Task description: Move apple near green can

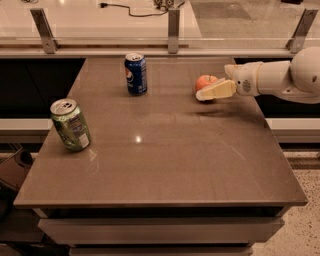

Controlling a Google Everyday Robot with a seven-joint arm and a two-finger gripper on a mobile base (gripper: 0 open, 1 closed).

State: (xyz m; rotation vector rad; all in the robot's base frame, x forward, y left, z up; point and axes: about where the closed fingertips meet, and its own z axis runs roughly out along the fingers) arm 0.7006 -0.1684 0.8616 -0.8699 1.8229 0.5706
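We read office or lab workroom: plain brown worktop [165,160], metal posts [173,30] holding glass panel along far edge, cable [131,10] on pale counter beyond, speckled floor [306,235] near right. Robot pincer [206,90] over worktop's far right.

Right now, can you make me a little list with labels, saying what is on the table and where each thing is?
table: brown top
apple: back right of the table, at the gripper
gripper: reaches in from the right, against the apple's front side
green can: standing by the left edge
blue Pepsi can: standing at the back, left of the apple
apple and green can: far apart, on opposite sides
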